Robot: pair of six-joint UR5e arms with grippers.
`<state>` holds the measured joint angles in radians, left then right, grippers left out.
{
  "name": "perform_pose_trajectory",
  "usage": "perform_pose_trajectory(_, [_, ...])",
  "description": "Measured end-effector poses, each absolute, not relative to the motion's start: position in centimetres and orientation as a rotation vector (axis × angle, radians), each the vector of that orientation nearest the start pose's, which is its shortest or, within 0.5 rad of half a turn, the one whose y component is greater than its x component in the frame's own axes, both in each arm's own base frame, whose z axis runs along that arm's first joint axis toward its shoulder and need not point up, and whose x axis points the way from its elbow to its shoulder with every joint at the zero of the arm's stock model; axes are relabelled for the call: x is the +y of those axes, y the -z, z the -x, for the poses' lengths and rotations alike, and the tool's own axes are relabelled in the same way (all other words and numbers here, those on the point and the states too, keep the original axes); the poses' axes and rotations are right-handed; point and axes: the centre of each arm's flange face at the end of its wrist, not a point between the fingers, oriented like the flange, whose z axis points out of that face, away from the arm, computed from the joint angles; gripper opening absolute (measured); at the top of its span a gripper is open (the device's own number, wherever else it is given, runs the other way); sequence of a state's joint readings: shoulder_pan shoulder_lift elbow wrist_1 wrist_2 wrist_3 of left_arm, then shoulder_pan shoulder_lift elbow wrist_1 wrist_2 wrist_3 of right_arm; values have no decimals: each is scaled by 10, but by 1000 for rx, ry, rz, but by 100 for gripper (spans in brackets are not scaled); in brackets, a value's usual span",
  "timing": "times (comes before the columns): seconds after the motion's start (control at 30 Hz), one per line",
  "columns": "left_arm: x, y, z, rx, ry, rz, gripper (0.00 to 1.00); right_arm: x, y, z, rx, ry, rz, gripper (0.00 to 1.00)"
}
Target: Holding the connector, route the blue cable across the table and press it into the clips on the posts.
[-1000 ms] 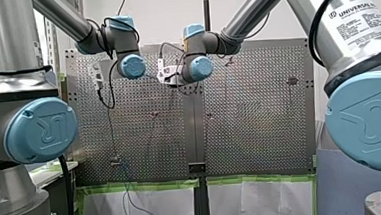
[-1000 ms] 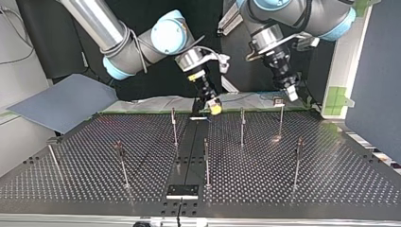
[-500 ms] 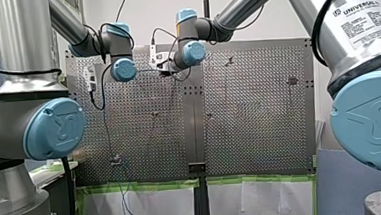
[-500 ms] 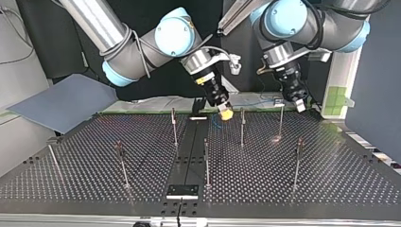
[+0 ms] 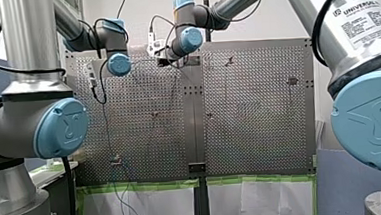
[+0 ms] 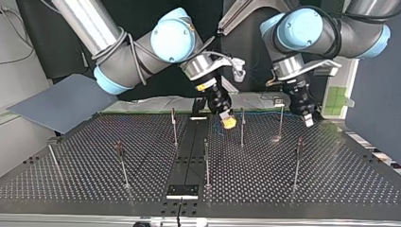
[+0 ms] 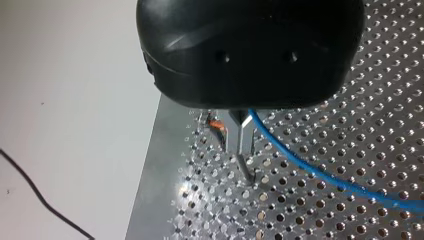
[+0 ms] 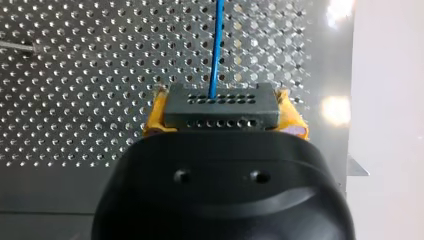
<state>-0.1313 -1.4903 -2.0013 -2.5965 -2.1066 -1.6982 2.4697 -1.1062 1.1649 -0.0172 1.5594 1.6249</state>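
In the right wrist view my right gripper [image 8: 223,119] is shut with its yellow pads on a dark grey connector [image 8: 220,102]. The blue cable [image 8: 216,45] runs from the connector straight ahead over the perforated table. My left gripper [image 7: 239,149] has its metal fingers shut on the blue cable [image 7: 320,175], which trails away to one side just above the table. In the top view my right gripper [image 6: 228,122] hangs beside a back post [image 6: 242,126]. My left gripper [image 6: 308,119] is near the back right post [image 6: 281,120].
Several thin posts stand on the perforated table [image 6: 331,179], among them one [image 6: 174,126] at the back, one [image 6: 206,163] in the middle and one [image 6: 297,163] at the right. A grey panel [image 6: 61,101] lies off the table's left corner.
In the top view both grippers have come down and forward over the table's back edge. My right gripper moved right toward the back post; my left gripper moved right and lower.
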Motion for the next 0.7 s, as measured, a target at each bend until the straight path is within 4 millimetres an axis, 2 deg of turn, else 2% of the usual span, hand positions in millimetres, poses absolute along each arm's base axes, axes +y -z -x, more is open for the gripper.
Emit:
perform_pose_trajectory(0.27, [-120, -376, -431, 1317, -135, 453, 0, -313, -429, -622, 898, 2372, 2470, 0])
perform_pose_trajectory(0.53, [-96, -399, -437, 1275, -114, 460, 0, -301, -442, -644, 796, 2405, 2484, 0])
perform_pose_trajectory(0.7, [-86, -400, -443, 1291, -97, 456, 0, -300, -441, -658, 773, 2422, 2478, 0])
